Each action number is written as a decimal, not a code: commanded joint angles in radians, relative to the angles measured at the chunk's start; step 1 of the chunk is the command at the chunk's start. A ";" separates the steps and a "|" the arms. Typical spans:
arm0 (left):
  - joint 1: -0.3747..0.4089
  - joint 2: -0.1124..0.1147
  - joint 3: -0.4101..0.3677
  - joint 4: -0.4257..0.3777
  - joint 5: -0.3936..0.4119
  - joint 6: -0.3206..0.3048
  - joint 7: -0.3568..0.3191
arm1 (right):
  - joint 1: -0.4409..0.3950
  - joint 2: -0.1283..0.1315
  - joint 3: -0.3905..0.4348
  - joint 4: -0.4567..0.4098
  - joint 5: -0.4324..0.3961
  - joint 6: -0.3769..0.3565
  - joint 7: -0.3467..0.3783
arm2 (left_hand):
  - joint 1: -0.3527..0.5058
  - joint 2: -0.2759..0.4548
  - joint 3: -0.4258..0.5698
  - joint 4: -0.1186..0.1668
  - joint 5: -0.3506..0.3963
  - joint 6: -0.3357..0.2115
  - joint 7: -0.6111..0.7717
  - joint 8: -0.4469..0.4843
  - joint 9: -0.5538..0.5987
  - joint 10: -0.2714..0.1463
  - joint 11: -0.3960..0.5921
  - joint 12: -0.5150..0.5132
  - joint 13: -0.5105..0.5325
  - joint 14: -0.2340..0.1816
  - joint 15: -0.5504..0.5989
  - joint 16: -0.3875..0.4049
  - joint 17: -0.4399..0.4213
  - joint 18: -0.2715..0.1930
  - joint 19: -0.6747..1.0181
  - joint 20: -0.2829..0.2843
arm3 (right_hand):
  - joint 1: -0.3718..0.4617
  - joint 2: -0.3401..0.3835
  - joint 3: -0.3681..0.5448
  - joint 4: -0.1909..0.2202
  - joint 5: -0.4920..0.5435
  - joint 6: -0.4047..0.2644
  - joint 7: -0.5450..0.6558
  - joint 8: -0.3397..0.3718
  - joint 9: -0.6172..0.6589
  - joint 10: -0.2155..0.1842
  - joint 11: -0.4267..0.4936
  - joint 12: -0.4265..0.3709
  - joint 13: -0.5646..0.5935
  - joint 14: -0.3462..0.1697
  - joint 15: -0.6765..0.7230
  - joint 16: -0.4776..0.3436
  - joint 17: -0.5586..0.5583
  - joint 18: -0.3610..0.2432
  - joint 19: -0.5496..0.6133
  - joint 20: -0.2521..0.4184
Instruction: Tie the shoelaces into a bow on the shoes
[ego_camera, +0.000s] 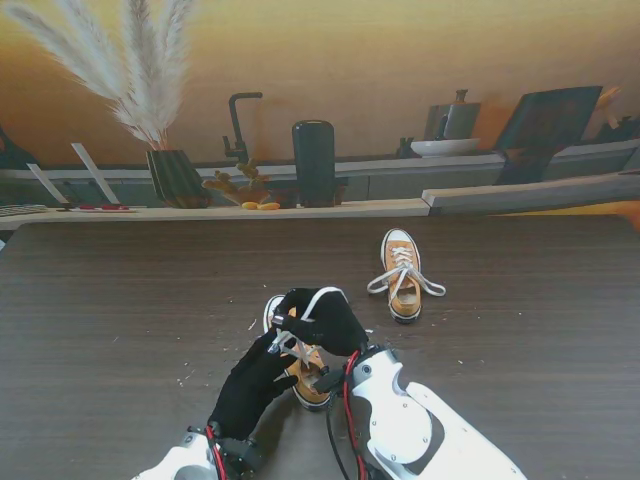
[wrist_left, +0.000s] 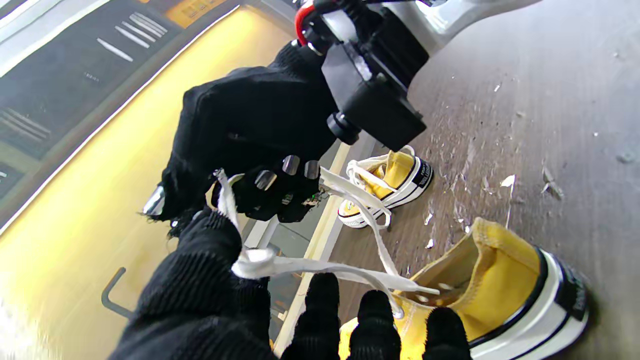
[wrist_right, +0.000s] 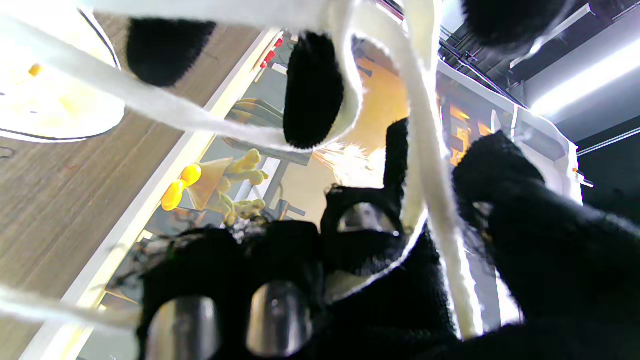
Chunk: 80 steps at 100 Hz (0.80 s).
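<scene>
A second yellow shoe (ego_camera: 403, 287), laces tied in a bow, lies on the dark worktop (ego_camera: 110, 320) farther from me and to the right, well apart from both hands. Small white flecks (wrist_left: 507, 181) dot the worktop near it. The near yellow shoe (wrist_left: 505, 285) sits directly under the hands. The left robot hand (ego_camera: 250, 385) pinches one white shoelace (wrist_left: 310, 265) strand; the right robot hand (ego_camera: 325, 320) grips another lace loop above the shoe.

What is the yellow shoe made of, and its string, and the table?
The near shoe looks like woven yellow canvas with a smooth white rubber-like sole. The lace looks like flat, soft white fabric. The table looks like dark matte wood grain, possibly laminate.
</scene>
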 joint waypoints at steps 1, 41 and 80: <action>0.019 -0.008 0.006 -0.019 -0.014 -0.013 0.001 | -0.005 0.004 0.001 -0.001 -0.001 -0.003 0.014 | -0.012 -0.050 0.021 0.019 -0.017 -0.070 0.025 -0.006 0.000 -0.048 0.010 0.019 -0.017 -0.035 0.000 -0.010 -0.006 -0.080 -0.012 -0.005 | 0.038 0.009 -0.009 0.001 -0.023 -0.033 0.007 -0.016 0.058 0.016 -0.011 -0.014 0.015 0.007 0.022 -0.014 0.017 0.004 0.250 -0.011; 0.041 -0.036 0.024 -0.098 -0.158 0.020 0.134 | -0.006 0.008 0.002 0.002 -0.011 -0.002 0.020 | 0.017 -0.195 0.125 -0.118 0.074 -0.007 0.457 0.361 0.144 -0.057 0.157 0.083 0.085 -0.018 0.071 0.024 0.041 -0.050 0.009 0.003 | 0.040 0.006 -0.009 0.002 -0.023 -0.040 0.008 -0.013 0.058 0.016 -0.016 -0.013 0.015 0.008 0.022 -0.016 0.017 0.008 0.248 -0.014; 0.036 -0.047 0.039 -0.139 -0.125 0.041 0.220 | -0.007 0.009 0.004 0.005 -0.009 -0.003 0.022 | 0.091 -0.187 0.039 -0.118 0.056 -0.023 0.835 0.525 0.304 -0.079 0.249 0.117 0.151 -0.002 0.189 0.033 0.080 -0.023 0.019 0.004 | 0.042 0.005 -0.008 0.003 -0.023 -0.040 0.008 -0.013 0.058 0.013 -0.017 -0.011 0.015 0.008 0.021 -0.018 0.017 0.009 0.248 -0.015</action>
